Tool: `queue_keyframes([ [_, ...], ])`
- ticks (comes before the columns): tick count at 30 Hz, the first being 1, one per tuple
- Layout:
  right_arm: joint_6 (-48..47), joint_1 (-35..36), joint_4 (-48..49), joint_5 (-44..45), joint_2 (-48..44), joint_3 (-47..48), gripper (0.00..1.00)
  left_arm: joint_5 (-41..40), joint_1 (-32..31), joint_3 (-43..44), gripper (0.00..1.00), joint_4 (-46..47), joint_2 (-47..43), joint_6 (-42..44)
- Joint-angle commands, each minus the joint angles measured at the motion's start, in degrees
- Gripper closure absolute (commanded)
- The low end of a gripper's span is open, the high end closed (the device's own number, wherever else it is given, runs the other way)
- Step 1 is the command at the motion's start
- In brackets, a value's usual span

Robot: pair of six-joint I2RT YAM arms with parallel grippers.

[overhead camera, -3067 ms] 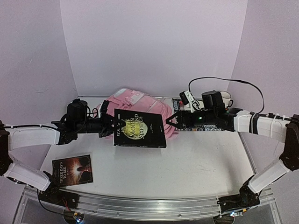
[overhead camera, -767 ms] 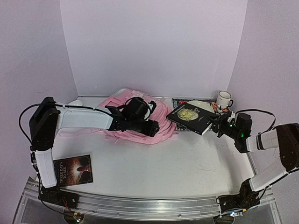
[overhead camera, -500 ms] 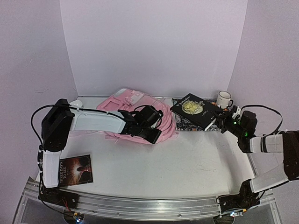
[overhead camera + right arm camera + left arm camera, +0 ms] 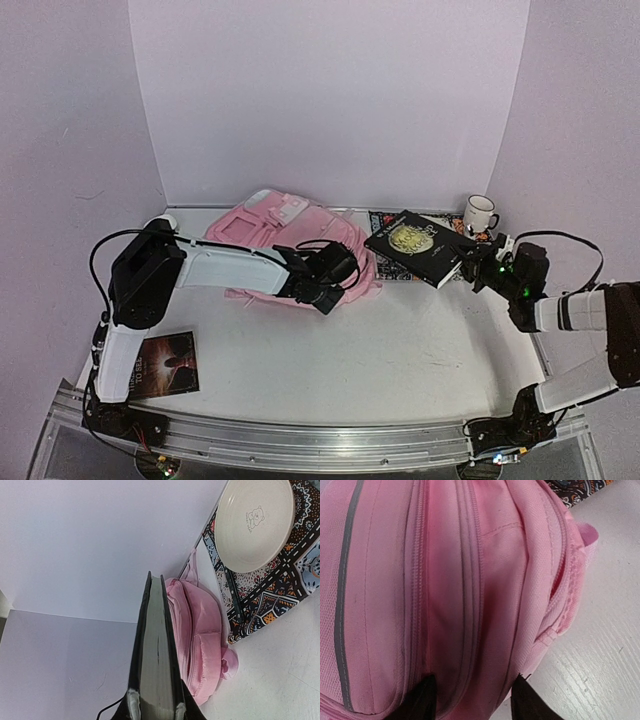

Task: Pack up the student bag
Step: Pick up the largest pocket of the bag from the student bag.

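Observation:
The student bag [image 4: 285, 235] is a large pink backpack lying at the back of the table; it fills the left wrist view [image 4: 445, 580]. My left gripper [image 4: 328, 291] is pressed onto the bag's near right end. Its black fingertips [image 4: 422, 700] stand apart, open, with a ridge of pink fabric and zipper seams between them. My right gripper [image 4: 470, 268] is shut on the lower edge of a black book with a gold moon on its cover [image 4: 415, 245]. It holds the book off the table, right of the bag. The right wrist view shows the book's page edge [image 4: 157, 660] and the bag [image 4: 205, 630] beyond it.
A second dark book [image 4: 160, 365] lies flat at the front left. At the back right there is a patterned mat [image 4: 280, 580] with a cream plate [image 4: 255, 522] on it, and a white mug [image 4: 480, 212] beside it. Purple walls enclose the back and sides.
About three seconds ago both grippers held the book over the middle. Now only the right holds it, at the right. The left gripper slid along the bag to its near right end, jaws narrowing.

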Motion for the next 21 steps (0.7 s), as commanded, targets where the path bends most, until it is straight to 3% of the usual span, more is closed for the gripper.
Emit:
queue_keyframes([
  [1, 0.12, -0.19, 8.31, -1.12, -4.00, 1.12, 1.00, -4.03, -0.08, 1.34, 0.69, -3.98, -1.05, -0.13],
  [5, -0.05, -0.21, 7.21, -1.84, -5.19, 0.79, 1.00, -2.99, -0.04, 0.79, 0.90, -4.43, -4.76, -0.78],
  [8, 0.02, -0.19, 5.95, -2.11, -6.95, 0.09, 1.00, -2.60, -0.07, 0.06, 0.99, -5.29, -7.61, -1.62],
  [16, -1.54, 0.38, -3.18, -1.62, -14.46, -1.79, 1.00, -0.85, -0.03, -0.78, 1.00, -7.37, -16.94, -5.74],
  [21, -1.84, 5.84, -4.91, 1.53, -15.81, -1.96, 1.00, 3.23, -0.08, 1.42, 1.00, -7.37, -20.31, -6.70],
])
